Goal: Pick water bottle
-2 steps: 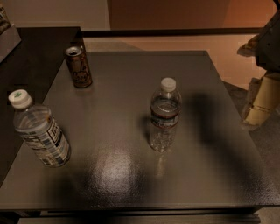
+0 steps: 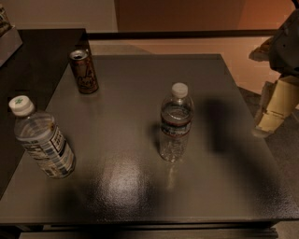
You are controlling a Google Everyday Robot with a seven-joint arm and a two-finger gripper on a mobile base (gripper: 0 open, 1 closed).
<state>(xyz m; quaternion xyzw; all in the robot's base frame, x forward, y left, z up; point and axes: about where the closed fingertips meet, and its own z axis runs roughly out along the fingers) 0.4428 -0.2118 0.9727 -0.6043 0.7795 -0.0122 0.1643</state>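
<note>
Light: dim, warm orange glowing off the back wall [image 2: 187,14] | Glare: pale sheen spreading across the table [image 2: 126,182] front | Shadows: dark patch lying near the gripper [image 2: 268,119], which is hanging at the right edge

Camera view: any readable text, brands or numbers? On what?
None legible.
Water bottle: dark reddish label band, print too small to read.
Larger bottle: white-and-blue label, print unreadable.
Can: pale graphic, no readable words.
Gripper, at the right edge beside the table: no markings visible.
</note>
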